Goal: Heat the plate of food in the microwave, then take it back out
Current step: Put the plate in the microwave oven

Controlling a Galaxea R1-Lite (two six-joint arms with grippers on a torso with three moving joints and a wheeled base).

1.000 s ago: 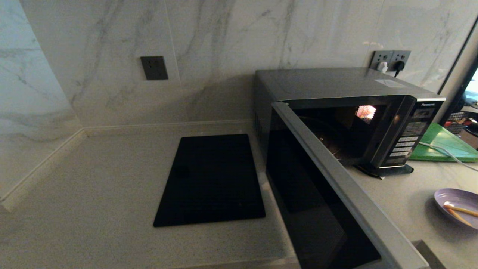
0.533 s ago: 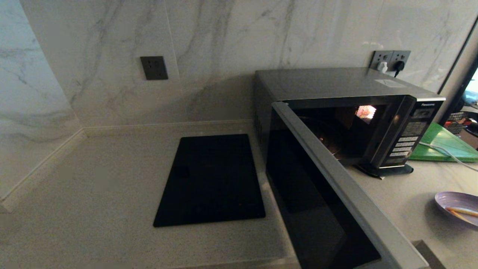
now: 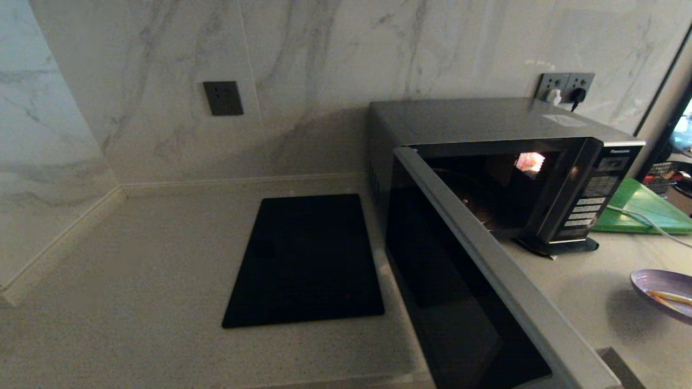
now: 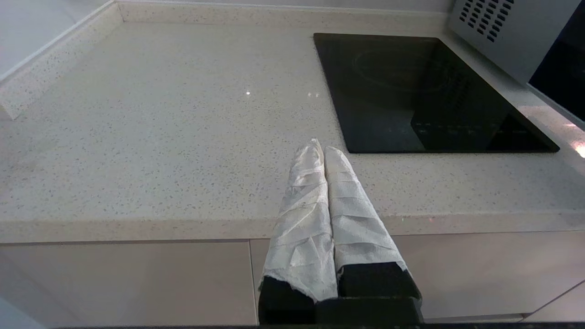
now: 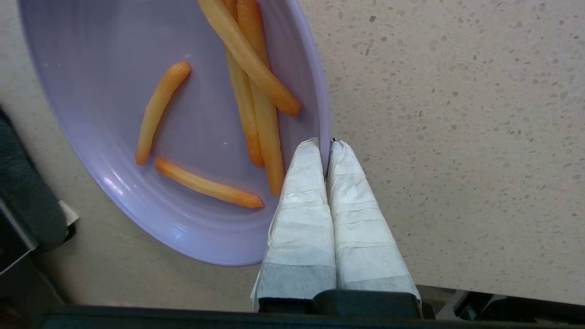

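Observation:
The lavender plate of food (image 5: 183, 137) carries several orange fry sticks (image 5: 256, 105). My right gripper (image 5: 325, 145) is shut on its rim, one finger inside and one outside. In the head view the plate of food (image 3: 662, 294) hangs tilted above the counter at the far right edge, its shadow below it. The silver microwave (image 3: 486, 124) stands at the back right with its black glass door (image 3: 459, 292) swung wide open toward me and its cavity lit. My left gripper (image 4: 321, 148) is shut and empty, parked over the counter's front edge.
A flat black cooktop (image 3: 305, 259) lies left of the microwave. A green board (image 3: 643, 208) and a white cable (image 3: 640, 219) sit right of the microwave. The open door's edge (image 3: 508, 281) reaches out between the cooktop and the plate. Marble walls close the back and left.
The plate has risen off the counter and tilted, shifting slightly right, with its shadow now separated beneath it. The left arm and microwave door have not moved.

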